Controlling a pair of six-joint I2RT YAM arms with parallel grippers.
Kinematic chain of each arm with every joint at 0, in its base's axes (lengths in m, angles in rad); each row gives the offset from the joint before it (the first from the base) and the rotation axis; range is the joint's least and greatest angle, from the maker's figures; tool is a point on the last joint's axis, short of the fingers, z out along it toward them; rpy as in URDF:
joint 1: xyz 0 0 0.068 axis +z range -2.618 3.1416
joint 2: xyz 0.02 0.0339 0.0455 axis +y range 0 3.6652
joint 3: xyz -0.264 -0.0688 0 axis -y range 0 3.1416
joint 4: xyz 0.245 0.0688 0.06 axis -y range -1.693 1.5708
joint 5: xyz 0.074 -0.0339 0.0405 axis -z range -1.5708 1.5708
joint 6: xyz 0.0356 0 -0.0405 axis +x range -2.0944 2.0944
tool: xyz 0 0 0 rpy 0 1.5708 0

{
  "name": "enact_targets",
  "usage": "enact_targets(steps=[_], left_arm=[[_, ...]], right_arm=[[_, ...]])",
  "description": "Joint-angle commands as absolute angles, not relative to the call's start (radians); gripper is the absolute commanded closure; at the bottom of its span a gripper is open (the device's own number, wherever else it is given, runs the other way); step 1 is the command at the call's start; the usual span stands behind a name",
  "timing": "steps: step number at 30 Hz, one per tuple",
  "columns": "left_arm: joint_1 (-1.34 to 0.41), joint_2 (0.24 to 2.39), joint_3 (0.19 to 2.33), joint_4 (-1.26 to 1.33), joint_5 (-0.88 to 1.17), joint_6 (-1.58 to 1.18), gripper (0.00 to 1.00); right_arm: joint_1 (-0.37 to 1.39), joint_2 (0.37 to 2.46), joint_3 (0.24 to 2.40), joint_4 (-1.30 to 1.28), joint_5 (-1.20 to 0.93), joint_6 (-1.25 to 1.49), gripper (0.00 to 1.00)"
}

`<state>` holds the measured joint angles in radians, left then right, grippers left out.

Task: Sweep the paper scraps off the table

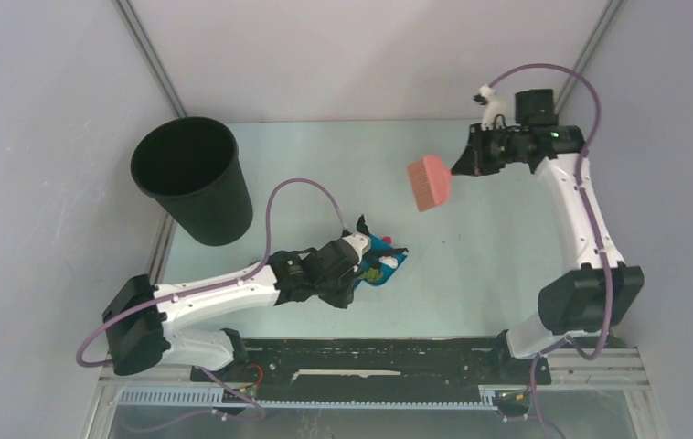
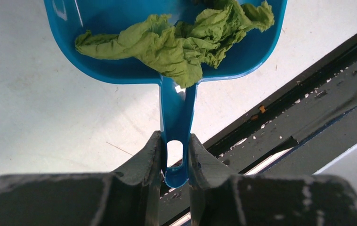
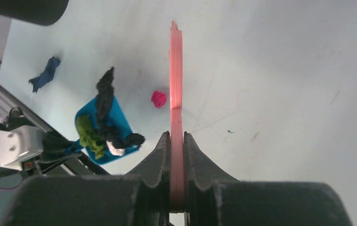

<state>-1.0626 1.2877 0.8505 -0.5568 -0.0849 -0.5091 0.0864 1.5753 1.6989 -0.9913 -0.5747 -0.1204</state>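
**Dustpan half loaded, two bits still loose**

The pale green tabletop (image 1: 325,155) takes up most of the overhead view. A black bin (image 1: 192,178) stands at its far left corner.

The left tool (image 2: 174,141) is clamped on the end of the blue dustpan's (image 2: 120,73) handle, one finger on each side. The pan sits near the front of the tabletop, just past the black rail. I can't tell whether it's resting on the surface or lifted a bit.

The right tool (image 3: 177,136) is squeezed tight on the pink brush (image 1: 429,182). It holds the brush up off the tabletop toward the far right, well away from the dustpan.

Now the paper scraps:
- A crumpled green scrap (image 2: 176,44) lies in the pan, drooping over the back wall by the handle.
- A long twisted black scrap (image 3: 105,101) lies across the pan and sticks out past its edges.
- A small white scrap (image 3: 117,150) is tucked in next to the green one.
- A little red scrap (image 3: 158,99) sits loose on the tabletop, just beside the pan.
- A dark blue scrap (image 3: 45,74) lies on the tabletop too, further off on the other side.
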Motion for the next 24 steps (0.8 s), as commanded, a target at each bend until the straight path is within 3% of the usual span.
enact_targets(steps=[1, 9, 24], left_arm=[[-1.088, 1.193, 0.843, -0.540, -0.147, -0.534, 1.00], [-1.089, 1.140, 0.875, -0.581, -0.183, -0.542, 1.00], [-1.011, 1.147, 1.068, -0.710, -0.241, -0.522, 1.00]], right_arm=[[0.032, 1.486, 1.598, -0.942, -0.598, -0.097, 1.00], [0.008, 1.389, 1.354, -0.917, -0.639, -0.131, 1.00], [-0.073, 1.257, 1.161, -0.967, -0.720, -0.201, 1.00]])
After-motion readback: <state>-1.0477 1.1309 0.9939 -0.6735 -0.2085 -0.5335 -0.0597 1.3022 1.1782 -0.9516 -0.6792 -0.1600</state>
